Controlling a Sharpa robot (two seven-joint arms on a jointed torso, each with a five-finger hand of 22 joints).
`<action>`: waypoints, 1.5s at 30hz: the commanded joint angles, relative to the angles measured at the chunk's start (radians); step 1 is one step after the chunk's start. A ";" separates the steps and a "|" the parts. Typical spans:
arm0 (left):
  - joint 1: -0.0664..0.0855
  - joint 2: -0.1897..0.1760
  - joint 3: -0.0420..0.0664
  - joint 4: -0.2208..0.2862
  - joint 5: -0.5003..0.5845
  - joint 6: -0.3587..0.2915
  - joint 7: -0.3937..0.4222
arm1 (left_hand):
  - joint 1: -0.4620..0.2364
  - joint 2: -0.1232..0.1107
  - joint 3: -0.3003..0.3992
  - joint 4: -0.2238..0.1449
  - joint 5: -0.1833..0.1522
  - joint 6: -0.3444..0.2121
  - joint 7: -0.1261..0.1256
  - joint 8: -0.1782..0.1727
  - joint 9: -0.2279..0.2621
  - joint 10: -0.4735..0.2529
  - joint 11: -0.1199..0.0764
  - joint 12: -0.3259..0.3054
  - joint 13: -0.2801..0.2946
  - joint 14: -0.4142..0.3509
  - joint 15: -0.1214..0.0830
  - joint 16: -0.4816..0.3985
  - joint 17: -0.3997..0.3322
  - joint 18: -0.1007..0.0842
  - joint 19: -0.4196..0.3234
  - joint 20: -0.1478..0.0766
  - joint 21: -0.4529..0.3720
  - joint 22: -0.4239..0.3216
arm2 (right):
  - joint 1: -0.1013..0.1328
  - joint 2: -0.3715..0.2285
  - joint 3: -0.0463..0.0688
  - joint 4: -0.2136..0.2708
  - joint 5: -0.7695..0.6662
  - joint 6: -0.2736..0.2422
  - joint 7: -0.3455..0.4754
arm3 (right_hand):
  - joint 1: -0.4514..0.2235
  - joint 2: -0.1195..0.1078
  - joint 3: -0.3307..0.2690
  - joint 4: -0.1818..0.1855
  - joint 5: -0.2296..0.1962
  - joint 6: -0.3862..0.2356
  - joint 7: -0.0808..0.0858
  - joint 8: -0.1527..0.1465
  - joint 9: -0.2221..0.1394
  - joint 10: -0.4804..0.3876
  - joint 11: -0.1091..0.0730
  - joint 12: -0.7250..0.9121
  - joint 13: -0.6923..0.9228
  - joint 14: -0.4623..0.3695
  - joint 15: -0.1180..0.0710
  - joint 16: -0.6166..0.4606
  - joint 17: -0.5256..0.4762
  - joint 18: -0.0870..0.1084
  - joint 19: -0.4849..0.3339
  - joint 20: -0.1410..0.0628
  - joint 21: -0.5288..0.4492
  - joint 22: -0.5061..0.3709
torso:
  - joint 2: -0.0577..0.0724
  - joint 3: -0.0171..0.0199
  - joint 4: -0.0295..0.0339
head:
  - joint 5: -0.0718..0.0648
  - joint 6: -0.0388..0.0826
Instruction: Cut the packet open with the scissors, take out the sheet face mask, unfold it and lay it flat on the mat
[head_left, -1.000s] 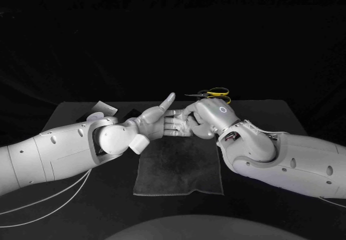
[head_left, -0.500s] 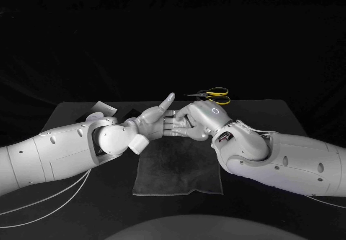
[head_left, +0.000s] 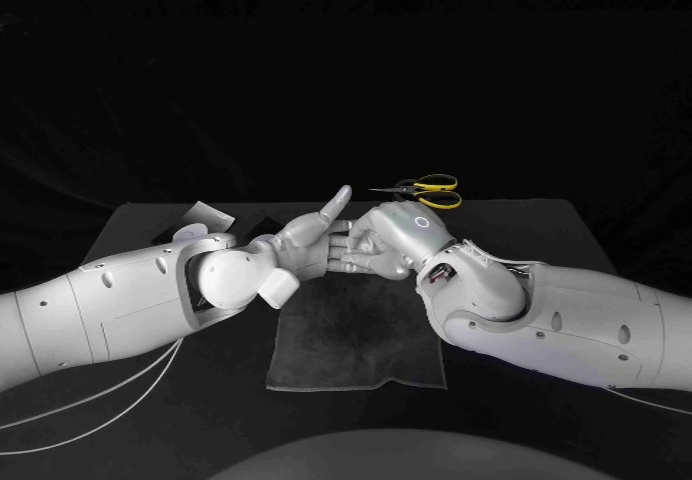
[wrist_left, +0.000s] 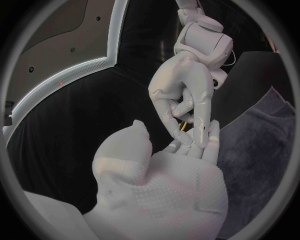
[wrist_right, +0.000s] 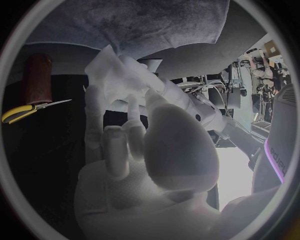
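Observation:
Above the far end of the grey mat (head_left: 358, 340), my left hand (head_left: 306, 243) and right hand (head_left: 392, 232) meet fingertip to fingertip. In the right wrist view a white folded piece, seemingly the sheet mask (wrist_right: 112, 72), sits between the two hands' fingers. My right hand (wrist_left: 184, 95) reaches down onto the fingertips of my left hand (wrist_left: 169, 185); the mask is hidden in the left wrist view. The yellow-handled scissors (head_left: 430, 190) lie on a brown cylinder behind the hands. A pale cut packet (head_left: 203, 214) lies at the back left of the table.
The mat (wrist_right: 137, 20) spreads between the forearms down the middle of the black table (head_left: 577, 235). A brown cylinder (wrist_right: 39, 72) stands under the scissors (wrist_right: 25, 111). White cables (head_left: 101, 400) trail from my left arm near the front left.
My right arm has slid left and its wrist has turned, bringing the right hand closer against the left hand. The left arm, scissors and packet have stayed put.

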 joint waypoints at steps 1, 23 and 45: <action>0.001 0.003 0.001 0.004 -0.007 0.023 0.005 | 0.009 0.003 -0.004 -0.001 0.000 0.006 0.066 0.002 0.001 -0.005 0.001 -0.003 -0.001 0.000 0.002 -0.001 -0.001 0.010 -0.003 0.001 -0.004 -0.001 | -0.002 0.004 -0.001 -0.004 -0.042 0.021 -0.021 | 0.012 0.002 0.006 0.001 -0.002 0.008 -0.001 0.007 0.000 0.064 -0.008 0.004 0.139 0.087 -0.009 0.004 0.189 0.002 0.008 0.002 0.006 0.001 | 0.000 0.0005 -0.0004 | 0.001 0.000; 0.001 0.001 0.001 0.006 -0.008 0.021 0.004 | 0.012 0.005 -0.006 -0.001 0.000 0.005 0.068 0.001 0.001 -0.005 0.001 -0.003 -0.001 -0.001 0.002 -0.001 -0.001 0.010 -0.004 0.001 -0.005 -0.001 | -0.013 -0.002 -0.005 -0.003 -0.070 0.054 -0.034 | 0.101 0.017 0.079 -0.015 -0.001 0.007 -0.007 0.005 -0.009 0.060 -0.014 -0.014 0.130 0.086 -0.016 0.000 0.182 0.003 0.008 0.000 -0.008 -0.002 | 0.000 0.0006 -0.0012 | -0.001 -0.007; 0.001 -0.001 0.001 0.006 -0.008 0.021 0.003 | 0.013 0.006 -0.008 -0.001 0.000 0.005 0.069 0.001 0.001 -0.006 0.001 -0.004 -0.001 -0.002 0.002 -0.001 -0.001 0.010 -0.004 0.001 -0.005 -0.001 | -0.016 -0.012 -0.005 0.007 -0.060 0.020 -0.005 | 0.000 -0.001 0.519 -0.167 -0.001 -0.037 0.005 0.065 0.044 0.068 -0.006 -0.001 0.138 0.090 -0.008 0.007 0.199 0.000 0.016 -0.013 0.012 0.055 | 0.000 0.0006 -0.0004 | 0.000 -0.005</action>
